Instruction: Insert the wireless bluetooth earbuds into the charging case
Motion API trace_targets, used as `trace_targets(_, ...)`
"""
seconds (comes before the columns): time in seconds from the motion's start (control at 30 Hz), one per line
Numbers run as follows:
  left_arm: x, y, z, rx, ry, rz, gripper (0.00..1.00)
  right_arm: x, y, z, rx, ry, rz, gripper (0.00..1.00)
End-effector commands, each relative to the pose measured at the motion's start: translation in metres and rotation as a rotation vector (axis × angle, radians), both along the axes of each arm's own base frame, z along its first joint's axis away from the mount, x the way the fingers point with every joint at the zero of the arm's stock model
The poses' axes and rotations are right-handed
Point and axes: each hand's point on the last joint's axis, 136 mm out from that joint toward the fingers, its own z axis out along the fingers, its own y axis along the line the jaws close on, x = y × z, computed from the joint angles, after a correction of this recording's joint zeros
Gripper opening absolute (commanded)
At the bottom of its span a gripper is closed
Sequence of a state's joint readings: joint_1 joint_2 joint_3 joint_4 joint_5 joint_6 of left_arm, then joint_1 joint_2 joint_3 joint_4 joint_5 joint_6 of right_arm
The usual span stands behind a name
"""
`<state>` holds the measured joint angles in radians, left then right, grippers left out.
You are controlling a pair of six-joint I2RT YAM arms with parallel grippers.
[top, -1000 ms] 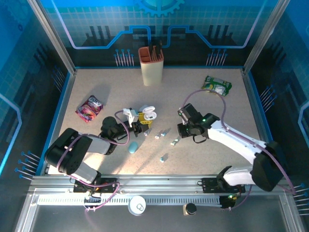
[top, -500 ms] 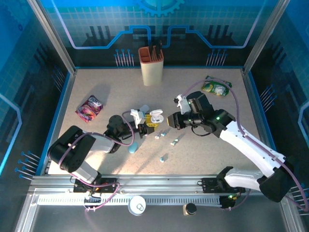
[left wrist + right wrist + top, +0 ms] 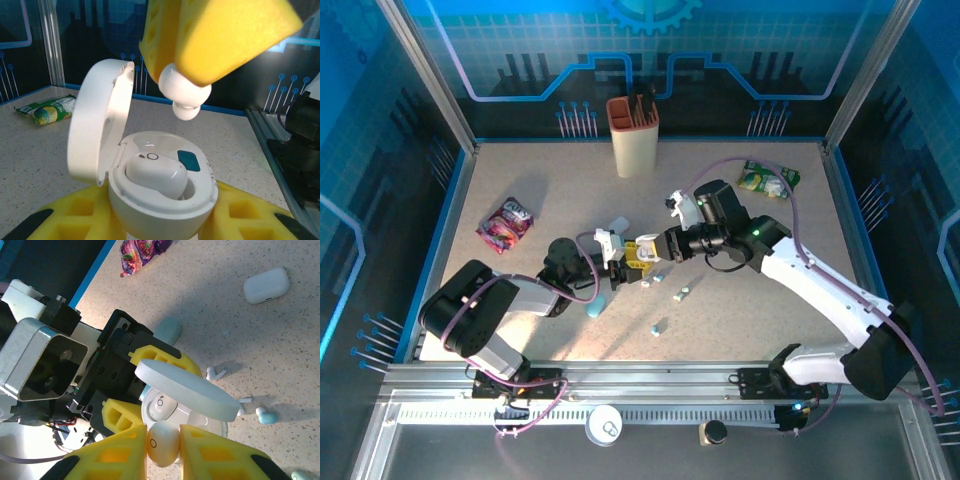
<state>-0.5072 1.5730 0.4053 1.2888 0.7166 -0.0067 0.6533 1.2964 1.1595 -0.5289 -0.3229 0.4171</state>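
My left gripper [image 3: 161, 222] is shut on the round white charging case [image 3: 165, 202], whose lid [image 3: 100, 135] stands open. One white earbud [image 3: 156, 172] sits in the case. Just above the open case my right gripper [image 3: 162, 447] is shut on a second white earbud [image 3: 162, 442], the one hanging over the case [image 3: 184, 92] in the left wrist view. From above, both grippers meet at the case [image 3: 642, 250] mid-table. Loose earbuds lie on the table to its right [image 3: 682, 293], [image 3: 660, 327], [image 3: 216, 373], [image 3: 265, 415].
A pale blue case [image 3: 595, 306] lies just in front of my left gripper, and a white case [image 3: 266, 285] lies beyond it. A purple snack bag [image 3: 506, 222] is at the left, a green packet [image 3: 769, 178] at the back right, and a tan holder [image 3: 632, 135] at the back.
My right arm has swung left, back and up from the loose earbuds to just over the open case, carrying an earbud. My left gripper, holding the case, has shifted slightly right.
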Motion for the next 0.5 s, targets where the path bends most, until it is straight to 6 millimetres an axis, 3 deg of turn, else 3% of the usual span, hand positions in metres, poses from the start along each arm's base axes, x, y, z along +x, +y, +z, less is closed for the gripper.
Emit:
trace_targets(0.0, -0.005, -0.005, 0.015, -0.032, -0.036, -0.045, 0.35, 0.004, 0.005, 0.011, 0.029, -0.036, 0.022, 0.21)
trace_targets(0.47, -0.008, -0.004, 0.029, -0.066, -0.051, -0.051, 0.35, 0.006, -0.001, -0.007, -0.022, -0.014, -0.004, 0.21)
